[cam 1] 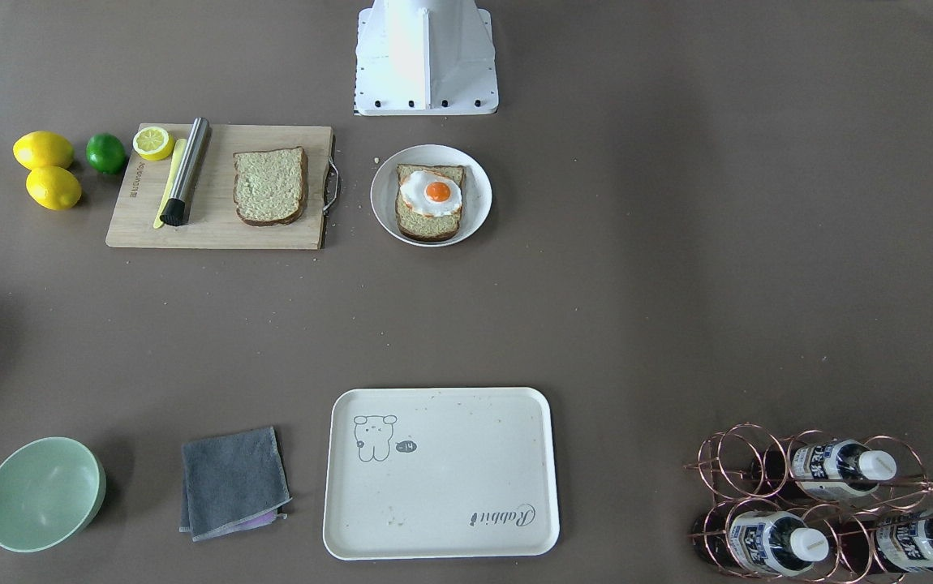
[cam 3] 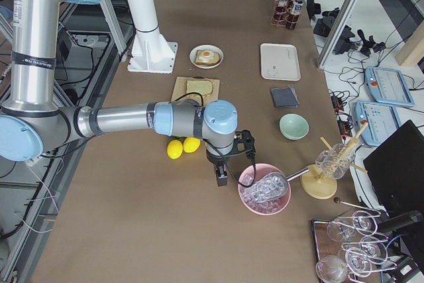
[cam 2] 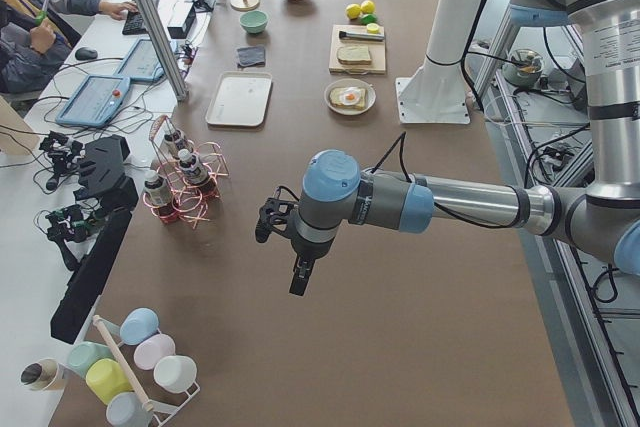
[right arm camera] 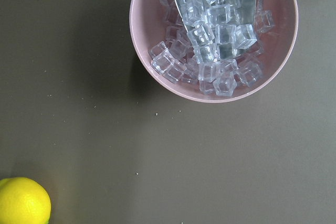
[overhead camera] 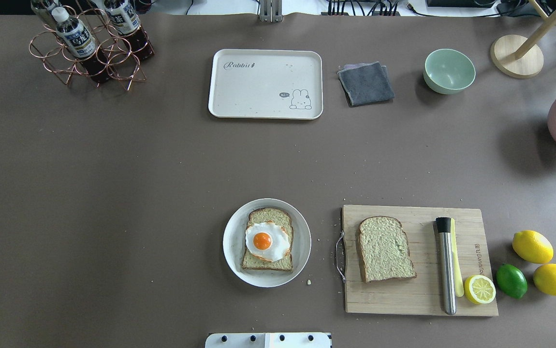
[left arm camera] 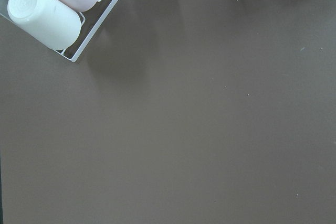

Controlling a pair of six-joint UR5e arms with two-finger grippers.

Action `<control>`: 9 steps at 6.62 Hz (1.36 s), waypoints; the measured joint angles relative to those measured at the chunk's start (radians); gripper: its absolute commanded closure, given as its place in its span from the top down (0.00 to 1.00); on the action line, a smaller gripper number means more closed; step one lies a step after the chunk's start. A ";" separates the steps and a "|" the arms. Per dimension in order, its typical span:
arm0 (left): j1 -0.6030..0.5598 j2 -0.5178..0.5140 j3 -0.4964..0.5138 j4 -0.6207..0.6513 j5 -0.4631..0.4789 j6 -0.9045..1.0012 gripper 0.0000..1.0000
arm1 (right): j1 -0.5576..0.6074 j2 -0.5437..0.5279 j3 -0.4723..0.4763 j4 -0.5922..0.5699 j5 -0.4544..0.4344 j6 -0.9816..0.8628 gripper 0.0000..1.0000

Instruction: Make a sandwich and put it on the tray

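One bread slice [cam 1: 427,225] lies on a round white plate [cam 1: 381,191] with the fried egg [cam 1: 432,193] on top of it; the egg also shows in the overhead view [overhead camera: 266,240]. The second bread slice [cam 1: 269,186] lies bare on the wooden cutting board [cam 1: 215,227]. The cream tray [cam 1: 442,503] with the rabbit drawing is empty at the table's far side from the robot. My left gripper [cam 2: 298,277] hangs over bare table far off to the left. My right gripper [cam 3: 222,175] hangs beside the ice bowl. I cannot tell whether either is open or shut.
On the board lie a steel rod [cam 1: 188,169], a yellow knife and a half lemon [cam 1: 153,142]. Two lemons [cam 1: 45,151] and a lime [cam 1: 105,152] lie beside it. A green bowl [cam 1: 43,493], grey cloth [cam 1: 233,482], bottle rack [cam 1: 823,503] and pink ice bowl [right arm camera: 215,35] stand around.
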 measured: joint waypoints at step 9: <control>0.018 -0.001 0.009 -0.005 -0.033 -0.007 0.98 | 0.013 -0.016 0.003 0.002 0.030 -0.005 1.00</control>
